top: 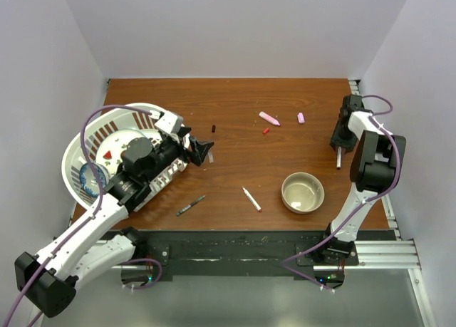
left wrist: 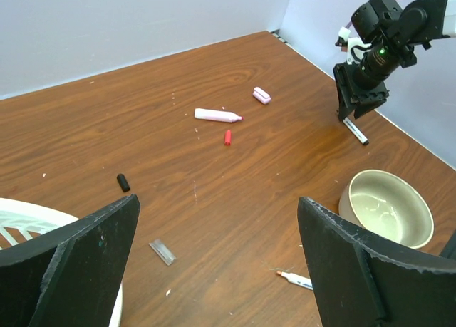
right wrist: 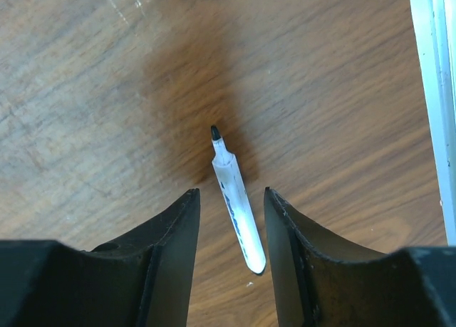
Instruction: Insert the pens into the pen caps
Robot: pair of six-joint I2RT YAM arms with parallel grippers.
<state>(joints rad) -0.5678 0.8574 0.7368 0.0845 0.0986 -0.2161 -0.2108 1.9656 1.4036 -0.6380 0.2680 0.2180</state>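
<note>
My right gripper [right wrist: 231, 191] stands open at the table's right edge, its jaws straddling a white pen [right wrist: 237, 199] with a black tip that lies flat on the wood; a gap shows on both sides. From above, that gripper [top: 340, 145] is over the same pen [top: 339, 158]. My left gripper [left wrist: 217, 206] is wide open and holds nothing, hovering by the basket [top: 75, 152]. A pink pen [top: 268, 118], pale pink cap [top: 301, 117], red cap [top: 266, 131] and black cap [top: 214, 128] lie mid-table. Another white pen [top: 251, 199] and a dark grey pen [top: 191, 205] lie nearer the front.
A beige bowl [top: 303, 191] stands at the front right. The white basket holds a plate and small items at the left. A small clear plastic piece [left wrist: 162, 251] lies under the left gripper. A white rail [right wrist: 431, 92] borders the table's right edge.
</note>
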